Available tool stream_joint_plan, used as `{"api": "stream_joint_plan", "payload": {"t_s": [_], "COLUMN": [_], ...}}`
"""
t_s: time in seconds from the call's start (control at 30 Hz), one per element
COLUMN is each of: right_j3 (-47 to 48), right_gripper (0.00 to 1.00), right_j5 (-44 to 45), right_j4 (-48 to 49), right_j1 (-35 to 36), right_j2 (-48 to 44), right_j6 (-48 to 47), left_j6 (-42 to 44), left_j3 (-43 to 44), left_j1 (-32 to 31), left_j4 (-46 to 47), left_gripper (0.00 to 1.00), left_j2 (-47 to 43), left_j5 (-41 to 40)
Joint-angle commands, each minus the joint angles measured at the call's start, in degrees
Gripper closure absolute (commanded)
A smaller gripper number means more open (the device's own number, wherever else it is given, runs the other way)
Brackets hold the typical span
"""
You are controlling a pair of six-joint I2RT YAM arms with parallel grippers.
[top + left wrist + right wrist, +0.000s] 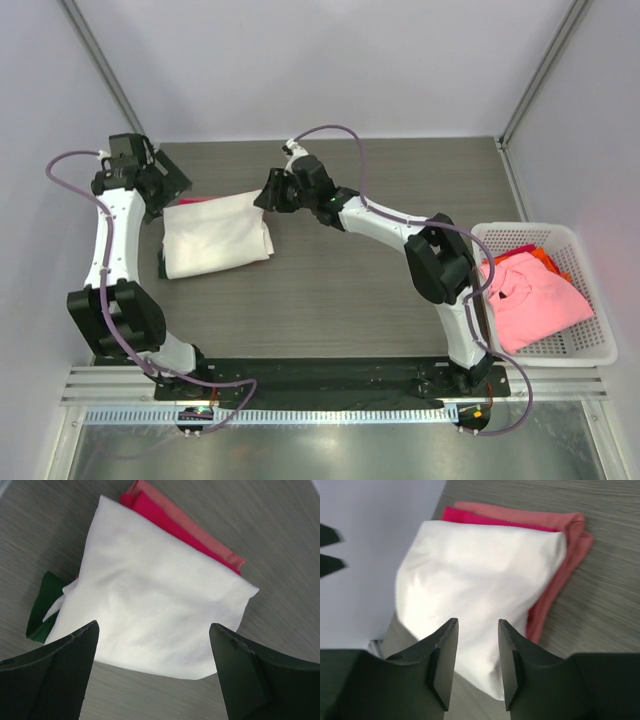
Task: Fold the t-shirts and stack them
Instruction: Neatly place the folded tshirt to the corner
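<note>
A: Where is the stack?
B: Far left on the tabletop: white shirt [215, 235] over magenta shirt [160, 517] and salmon shirt [570, 535].
A: The tools?
B: Left tool [152, 627] is spread wide above it. Right tool [477, 622] is at its right end, slightly apart, empty. A pink shirt [530, 300] lies in the basket [590, 345] at the right edge, so I judge the right arm nearer.

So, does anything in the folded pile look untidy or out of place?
Yes. A dark green sleeve sticks out from under the cream-white t-shirt at one edge, not tucked into the fold. The magenta-red t-shirt and the pink t-shirt below are also offset, their edges showing along one side.
</note>
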Motion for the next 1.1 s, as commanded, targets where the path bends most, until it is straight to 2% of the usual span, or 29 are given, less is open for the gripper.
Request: {"api": "stream_joint_plan", "payload": {"t_s": [0.0,0.03,0.07,0.17,0.27,0.53,0.7,0.83,0.97,1.07], "right_j3": [0.94,2.60,3.74,7.17,9.82,3.15,-5.81,-13.37,-19.52,-24.53], "right_gripper": [0.58,0.62,0.74,0.91,0.97,0.99,0.99,0.98,0.96,0.96], "right_j5": [-11.04,-12.46,-15.43,-19.75,-20.91,-19.94,-21.17,-21.26,-18.72,-15.56], "right_j4": [6.45,6.63,6.80,8.65,8.83,13.66,18.14,16.31,11.65,8.40], "right_j1": [2.33,2.68,3.03,3.03,2.86,-4.70,-9.09,-11.38,-12.87,-13.93], "right_j2": [-1.37,-0.41,1.60,6.61,11.01,15.69,11.21,5.06,-4.41,-10.74], "right_j6": [0.94,3.21,4.54,9.82,11.93,18.09,17.04,12.39,5.80,2.45], "left_j6": [-2.80,-3.59,-5.08,-7.19,-9.12,-13.35,-13.44,-11.87,-8.88,-8.52], "left_j3": [-5.04,-7.67,-9.17,-12.86,-14.89,-12.62,-11.03,-8.23,-2.71,1.69], "left_j1": [1.12,1.47,2.09,2.71,2.97,2.80,2.44,1.39,-7.72,-15.21], "left_j4": [3.52,4.59,5.82,9.43,12.94,17.87,17.96,15.77,10.60,7.34], "left_gripper": [0.09,0.09,0.09,0.10,0.10,0.12,0.12,0.12,0.09,0.09], "left_j2": [-0.60,-1.04,-1.13,0.18,2.90,13.80,15.48,12.06,6.79,6.16], "left_j5": [4.63,5.42,7.43,8.77,8.68,8.16,5.96,2.46,-10.01,-11.01]}}
